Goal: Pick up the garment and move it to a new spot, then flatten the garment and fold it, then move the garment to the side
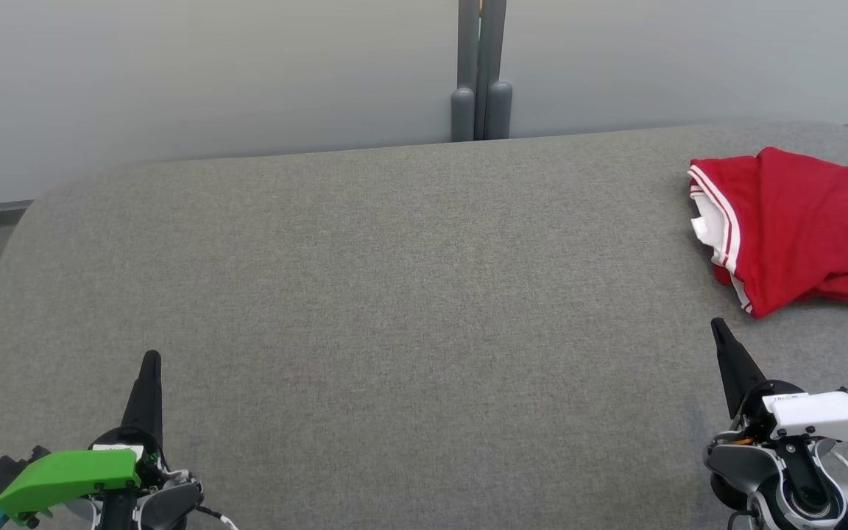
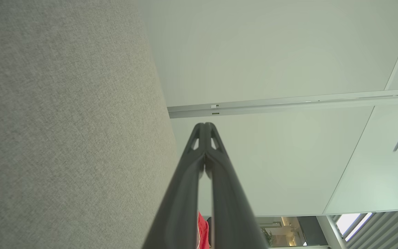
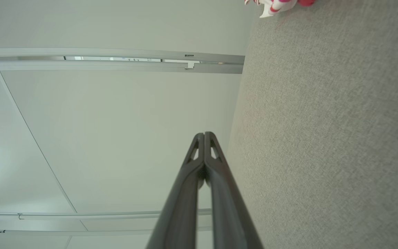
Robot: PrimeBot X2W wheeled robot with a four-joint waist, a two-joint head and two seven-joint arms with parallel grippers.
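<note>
The garment (image 1: 799, 228) is red with white trim and lies folded in a loose bundle at the far right of the grey padded table (image 1: 394, 294), partly cut off by the frame edge. A sliver of it shows in the right wrist view as red and white cloth (image 3: 275, 4) and between the fingers in the left wrist view (image 2: 202, 231). My left gripper (image 1: 150, 358) rests at the lower left, shut and empty, its tips pressed together (image 2: 205, 124). My right gripper (image 1: 718, 324) sits at the lower right, shut and empty (image 3: 204, 133), just short of the garment's near edge.
A pale wall with a grey vertical post (image 1: 481, 70) runs behind the table. The table's rounded edges curve off at the far left and far right corners. Broad bare grey fabric lies between the two grippers.
</note>
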